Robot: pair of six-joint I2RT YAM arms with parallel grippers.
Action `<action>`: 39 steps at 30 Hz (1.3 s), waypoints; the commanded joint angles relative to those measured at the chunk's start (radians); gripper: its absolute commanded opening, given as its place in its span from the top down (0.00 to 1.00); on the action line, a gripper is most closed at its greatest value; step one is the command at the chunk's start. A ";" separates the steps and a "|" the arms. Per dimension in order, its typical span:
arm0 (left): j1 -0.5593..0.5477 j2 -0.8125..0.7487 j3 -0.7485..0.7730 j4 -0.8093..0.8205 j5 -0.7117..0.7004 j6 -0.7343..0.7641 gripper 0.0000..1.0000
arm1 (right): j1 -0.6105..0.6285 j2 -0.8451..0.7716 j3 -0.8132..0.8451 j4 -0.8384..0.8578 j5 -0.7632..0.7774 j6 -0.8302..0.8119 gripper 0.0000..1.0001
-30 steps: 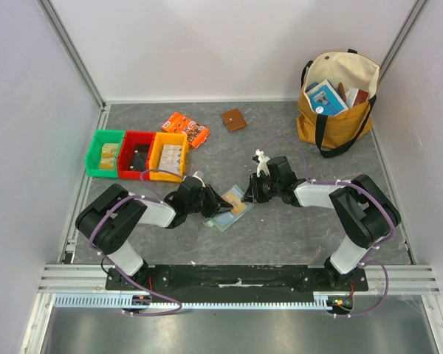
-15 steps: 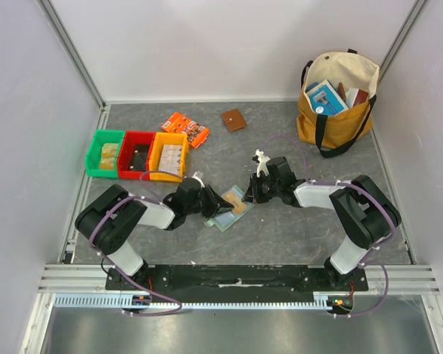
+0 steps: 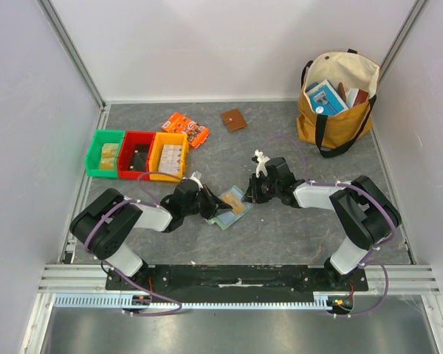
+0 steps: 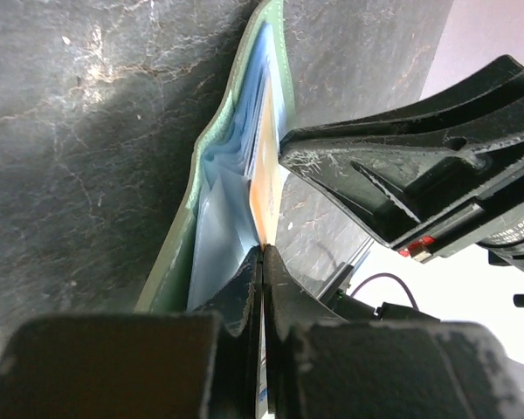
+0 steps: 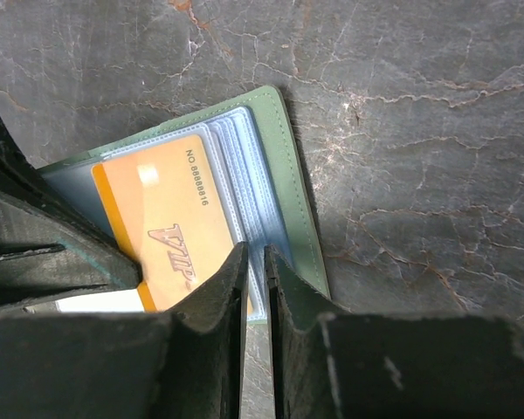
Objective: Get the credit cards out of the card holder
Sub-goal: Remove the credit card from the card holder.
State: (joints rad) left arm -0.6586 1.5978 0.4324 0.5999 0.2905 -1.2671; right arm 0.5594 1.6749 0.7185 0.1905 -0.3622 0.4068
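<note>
The pale green card holder (image 3: 229,214) lies open on the table between both grippers; its clear blue sleeves (image 5: 244,148) show in the right wrist view. A tan-orange credit card (image 5: 170,218) printed "VIP" sits partly in a sleeve. My left gripper (image 3: 218,206) is shut on that card's edge (image 4: 264,188), seen edge-on beside the holder's green cover (image 4: 211,148). My right gripper (image 3: 249,194) is nearly shut with its fingertips (image 5: 236,271) at the holder's sleeve edge next to the green cover (image 5: 288,175), seemingly pinching a sleeve. The right gripper's body (image 4: 419,166) shows in the left wrist view.
Green (image 3: 104,153), red (image 3: 136,154) and yellow (image 3: 168,155) bins stand at the left. An orange printed packet (image 3: 185,128) and a brown square wallet (image 3: 234,119) lie at the back. A yellow tote bag (image 3: 338,99) with books stands at the back right.
My left arm has moved only slightly, and the holder has stayed where it was. The right arm has barely moved.
</note>
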 commanded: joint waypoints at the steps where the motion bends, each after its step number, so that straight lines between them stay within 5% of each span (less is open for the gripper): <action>1: -0.007 -0.062 -0.029 0.025 0.026 -0.046 0.98 | 0.016 0.034 -0.016 -0.100 0.049 -0.020 0.81; 22: -0.006 -0.007 -0.030 -0.065 0.033 -0.009 0.98 | 0.046 -0.113 0.019 -0.023 -0.073 -0.005 0.79; 39: -0.006 -0.055 -0.070 -0.074 0.027 -0.020 0.98 | 0.042 0.032 -0.033 0.020 -0.014 0.053 0.82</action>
State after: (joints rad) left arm -0.6590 1.5776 0.3840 0.5461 0.3161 -1.2850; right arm 0.6044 1.6752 0.7090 0.2180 -0.4244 0.4553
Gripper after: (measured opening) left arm 0.023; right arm 0.187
